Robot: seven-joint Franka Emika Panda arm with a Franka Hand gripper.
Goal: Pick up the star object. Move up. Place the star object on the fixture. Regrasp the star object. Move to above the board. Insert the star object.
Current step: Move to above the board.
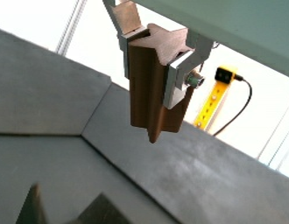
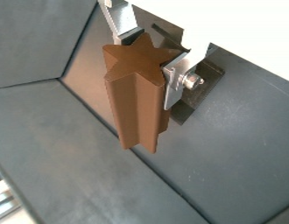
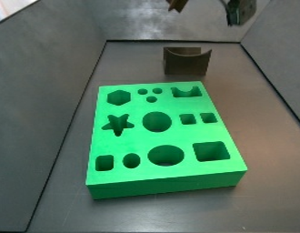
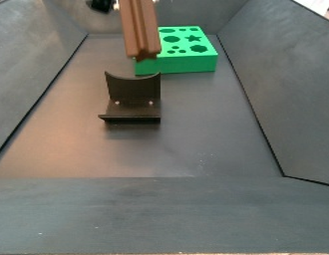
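Pincer (image 2: 153, 54) gripping the star (image 2: 137, 96) upright, high above the fixture (image 4: 130, 98), board (image 4: 182, 50) beyond the fixture

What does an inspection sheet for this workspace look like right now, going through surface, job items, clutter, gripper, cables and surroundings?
Surface: dark grey floor, bare around the items.
Star object: brown, long, clamped in the gripper, lifted off the floor.
Fixture: dark, notched, nothing resting on it.
Board: green, cut-outs unfilled, star hole vacant.
Clutter: nothing seen.
Gripper: raised near the fixture, closed on the star object.
Cables: black lead by a yellow item, outside the enclosure.
Surroundings: sloped dark walls.
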